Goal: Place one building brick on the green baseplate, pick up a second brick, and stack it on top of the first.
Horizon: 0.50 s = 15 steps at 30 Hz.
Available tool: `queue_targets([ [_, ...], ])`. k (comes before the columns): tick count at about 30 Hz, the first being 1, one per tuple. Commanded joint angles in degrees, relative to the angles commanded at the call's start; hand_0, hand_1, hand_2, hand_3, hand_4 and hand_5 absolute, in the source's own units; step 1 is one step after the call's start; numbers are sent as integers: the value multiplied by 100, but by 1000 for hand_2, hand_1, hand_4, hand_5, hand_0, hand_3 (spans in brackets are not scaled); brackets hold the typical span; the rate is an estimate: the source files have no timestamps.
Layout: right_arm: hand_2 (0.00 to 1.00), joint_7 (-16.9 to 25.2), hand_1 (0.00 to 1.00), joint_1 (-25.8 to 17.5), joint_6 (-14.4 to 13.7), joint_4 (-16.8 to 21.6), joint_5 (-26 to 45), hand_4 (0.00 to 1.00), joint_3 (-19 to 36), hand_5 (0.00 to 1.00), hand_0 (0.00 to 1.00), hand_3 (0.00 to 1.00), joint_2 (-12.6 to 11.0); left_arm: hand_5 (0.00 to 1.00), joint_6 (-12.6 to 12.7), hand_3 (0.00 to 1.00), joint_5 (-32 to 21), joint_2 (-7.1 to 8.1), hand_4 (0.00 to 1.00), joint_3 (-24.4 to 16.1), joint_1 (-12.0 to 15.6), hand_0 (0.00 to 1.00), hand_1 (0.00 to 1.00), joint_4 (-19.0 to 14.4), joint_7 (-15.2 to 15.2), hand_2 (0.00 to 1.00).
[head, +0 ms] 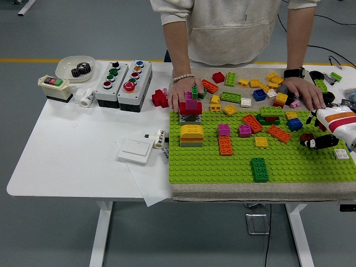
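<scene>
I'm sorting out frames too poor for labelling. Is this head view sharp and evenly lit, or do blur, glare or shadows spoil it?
Head view: sharp across the white table and green baseplate, studs distinct; light soft and even, shadows faint, no glare; only the right hand, cut by the right edge, looks slightly soft.

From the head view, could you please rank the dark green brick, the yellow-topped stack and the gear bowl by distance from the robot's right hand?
1. Dark green brick, near baseplate edge, left of the right hand.
2. Yellow-topped stack, baseplate's left side.
3. Gear bowl, table's far left corner.
</scene>
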Motion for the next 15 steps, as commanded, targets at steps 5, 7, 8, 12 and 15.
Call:
queue_targets([
  [5, 475, 47, 413, -4, 48, 8, -60, 923, -38, 562, 303, 615, -63, 679, 3, 598, 51, 2, 673, -26, 11, 821, 787, 2, 13, 776],
  [7, 459, 63, 393, 18, 65, -5, -67, 920, -96, 562, 303, 615, -80, 679, 5, 598, 80, 1, 672, -38, 12, 820, 788, 2, 24, 776],
  [8, 459, 65, 393, 21, 67, -8, -68, 920, -103, 562, 303, 615, -82, 679, 5, 598, 83, 1, 672, -40, 12, 820, 788, 2, 25, 776],
  [12, 459, 92, 393, 83, 74, -69, -95, 920, -214, 562, 303, 615, -83, 679, 6, 598, 123, 4, 672, -55, 10, 820, 788, -2, 39, 776],
  [15, 447, 121, 382, 147, 64, -158, -128, 908, -326, 557, 309, 601, -81, 679, 8, 599, 145, 3, 671, -68, 10, 820, 788, -2, 48, 776],
])
